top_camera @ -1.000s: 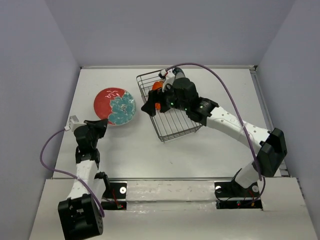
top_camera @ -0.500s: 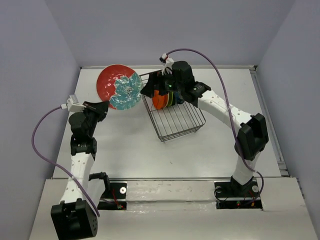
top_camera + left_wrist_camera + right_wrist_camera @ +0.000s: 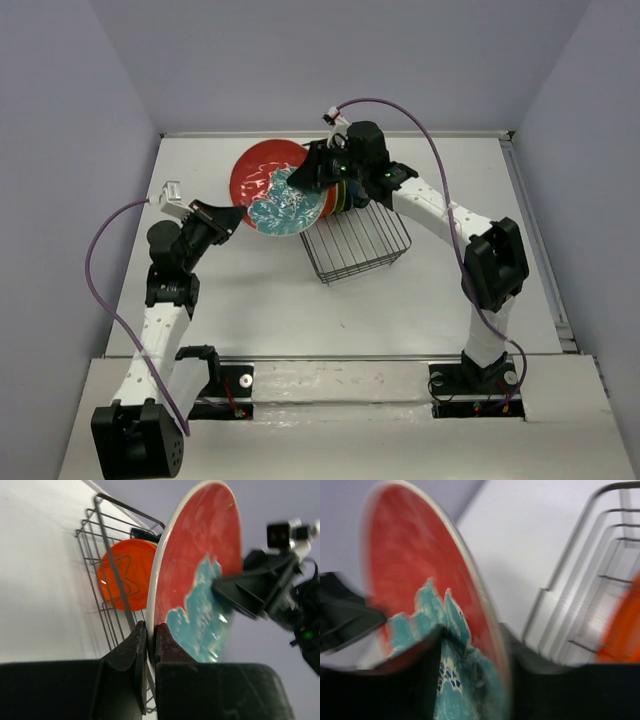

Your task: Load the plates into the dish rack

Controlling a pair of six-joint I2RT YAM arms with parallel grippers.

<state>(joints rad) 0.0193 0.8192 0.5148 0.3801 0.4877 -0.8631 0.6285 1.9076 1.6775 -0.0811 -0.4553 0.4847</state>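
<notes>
Handover: your left gripper (image 3: 228,218), jaws pinching the red-and-teal plate (image 3: 278,195), has swung it from table (image 3: 250,290) to dish rack (image 3: 360,245); right gripper (image 3: 305,180) straddles it, clamp unclear.

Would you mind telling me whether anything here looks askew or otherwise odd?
The dish rack sits skewed to the table edges. The red-and-teal plate hangs in the air, pinched at its rim by the left tool, the right tool straddling its other edge.
</notes>
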